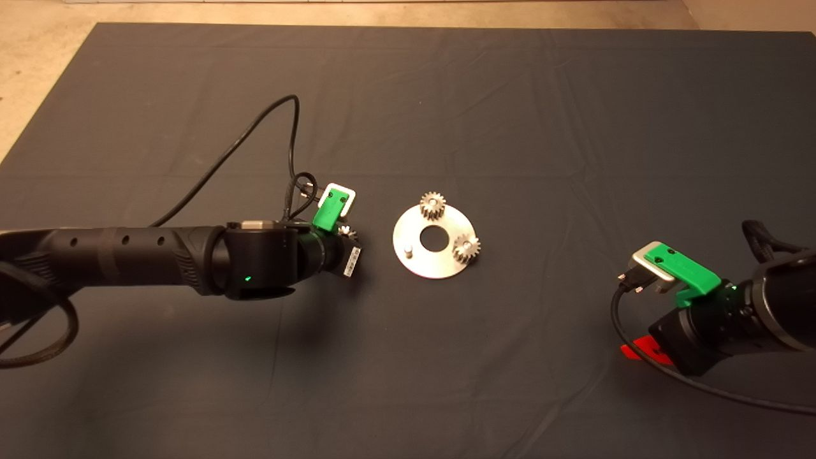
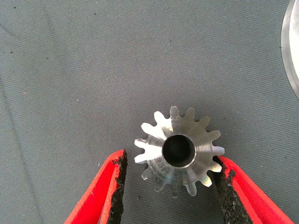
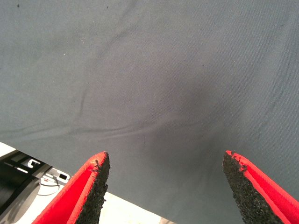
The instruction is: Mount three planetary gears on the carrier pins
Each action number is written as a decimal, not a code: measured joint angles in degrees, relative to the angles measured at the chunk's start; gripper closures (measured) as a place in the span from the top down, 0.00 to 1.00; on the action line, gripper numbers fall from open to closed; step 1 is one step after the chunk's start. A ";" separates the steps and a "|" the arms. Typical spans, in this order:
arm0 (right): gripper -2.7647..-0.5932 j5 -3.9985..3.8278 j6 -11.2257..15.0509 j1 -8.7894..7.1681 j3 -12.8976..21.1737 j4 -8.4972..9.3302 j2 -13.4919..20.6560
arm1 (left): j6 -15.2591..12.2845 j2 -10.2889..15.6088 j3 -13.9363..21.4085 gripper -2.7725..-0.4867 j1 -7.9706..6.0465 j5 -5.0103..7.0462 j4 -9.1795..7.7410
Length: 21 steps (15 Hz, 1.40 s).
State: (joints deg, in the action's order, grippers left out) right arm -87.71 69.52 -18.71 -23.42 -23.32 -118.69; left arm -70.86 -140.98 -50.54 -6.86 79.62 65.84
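Dark mat (image 1: 510,115): two planetary gears (image 1: 433,204) seated on carrier pins, one pin (image 1: 408,250) bare. Left gripper (image 2: 169,186) brackets third gear (image 2: 178,150), unclamped; right gripper (image 3: 164,186) wide, parked.

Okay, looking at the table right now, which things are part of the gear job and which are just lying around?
Part of the job:
- third gear, between the left gripper fingers, one pad touching
- two gears seated on pins
- carrier disc with one bare pin

Just there:
- dark mat
- right gripper, open, parked at the mat's lower right edge
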 joint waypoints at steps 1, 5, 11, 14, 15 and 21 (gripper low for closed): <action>0.55 0.00 -0.07 0.00 0.00 0.00 0.00 | 0.00 0.00 0.00 0.30 0.01 -0.08 0.00; 0.55 -0.05 -0.59 0.00 0.00 0.00 0.30 | 0.00 -0.14 0.00 0.23 0.00 -0.14 0.00; 0.55 -0.02 -0.69 0.00 0.00 0.00 0.33 | 0.00 -0.12 0.00 0.18 0.00 -0.17 0.00; 0.55 0.00 -0.73 0.00 0.00 0.00 0.33 | 0.00 -0.14 0.02 0.16 0.00 -0.17 0.00; 0.55 -0.01 -0.73 0.00 0.00 0.00 0.35 | 0.02 -0.11 0.02 0.16 0.00 -0.16 0.02; 0.55 -0.02 -0.79 0.00 0.00 0.00 0.48 | 0.34 1.10 1.78 0.13 0.01 0.18 -0.02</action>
State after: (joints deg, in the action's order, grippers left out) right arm -87.73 68.73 -18.71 -23.42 -23.32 -118.21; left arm -70.53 -139.88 -48.76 -6.85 79.81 65.82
